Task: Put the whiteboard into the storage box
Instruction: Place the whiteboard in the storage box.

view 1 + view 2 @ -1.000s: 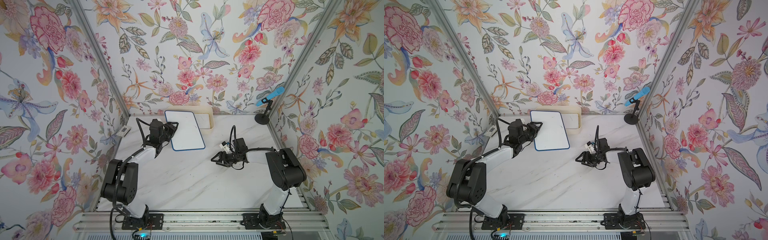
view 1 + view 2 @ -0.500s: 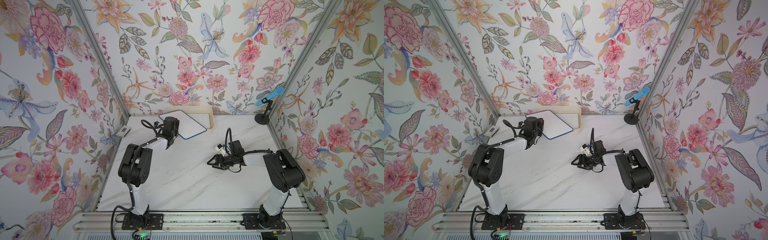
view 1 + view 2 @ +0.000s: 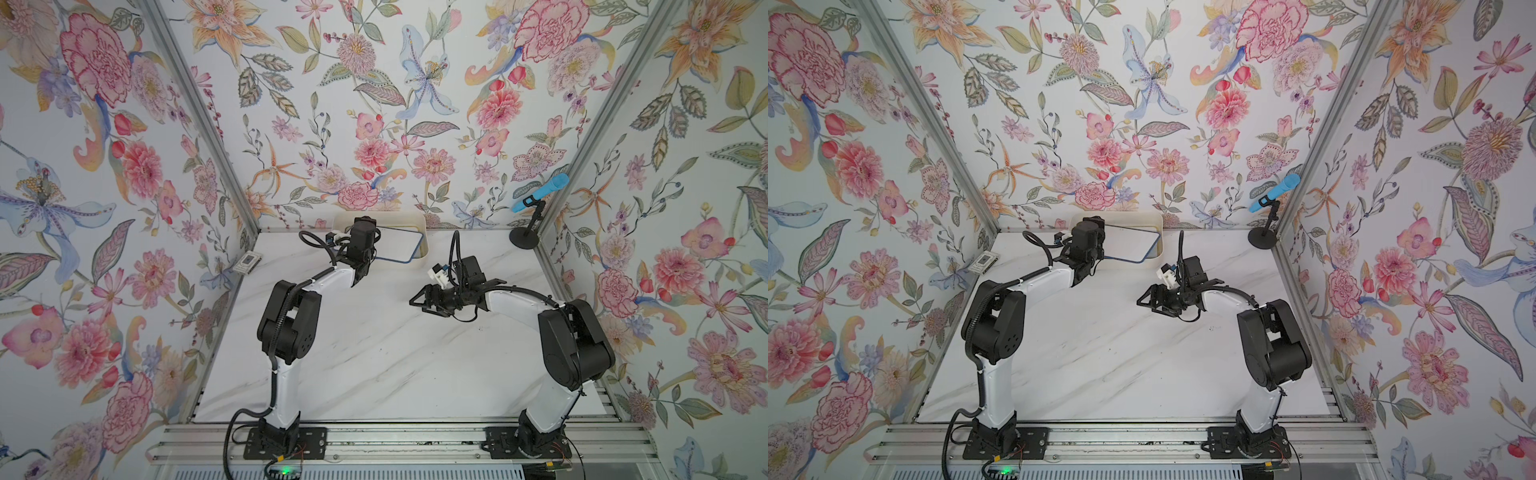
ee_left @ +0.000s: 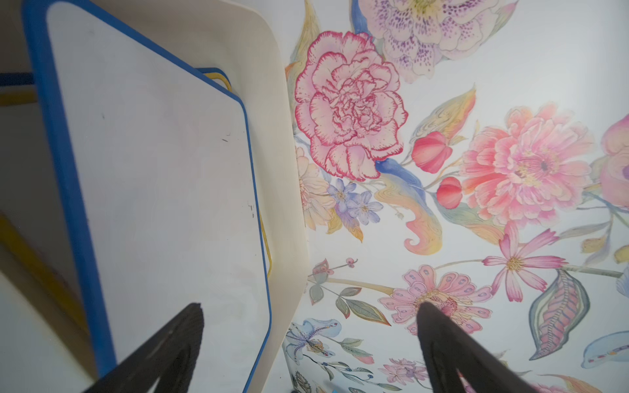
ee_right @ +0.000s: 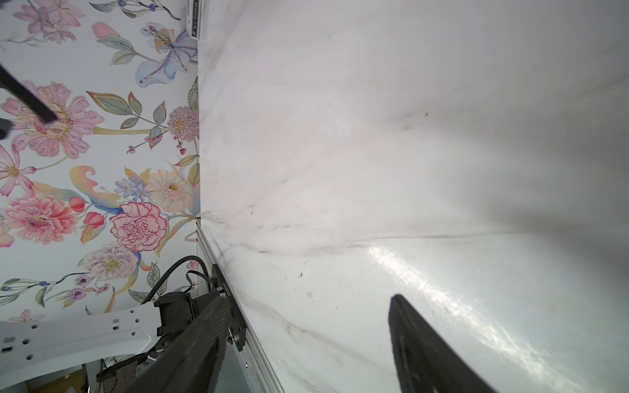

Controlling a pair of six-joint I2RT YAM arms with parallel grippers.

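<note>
The whiteboard (image 3: 397,246) (image 3: 1133,245), white with a blue frame, lies slanted in the cream storage box (image 3: 420,221) (image 3: 1158,220) at the back wall, its near edge up by the box's front rim. In the left wrist view the whiteboard (image 4: 153,170) rests over yellow- and blue-framed boards (image 4: 269,258) inside the storage box (image 4: 275,143). My left gripper (image 4: 310,306) (image 3: 365,224) hovers over the box, open, one finger above the board, holding nothing. My right gripper (image 5: 308,299) (image 3: 419,300) is open and empty over the bare table.
A blue microphone (image 3: 540,193) stands on a black stand (image 3: 524,240) in the back right corner. A small flat device (image 3: 248,262) lies at the table's left edge. Floral walls close three sides, and the marble table (image 3: 374,353) spreads in front.
My left gripper carried the whiteboard from the table back onto the storage box, then opened and let it go. My right gripper drifted a little left and opened wider.
</note>
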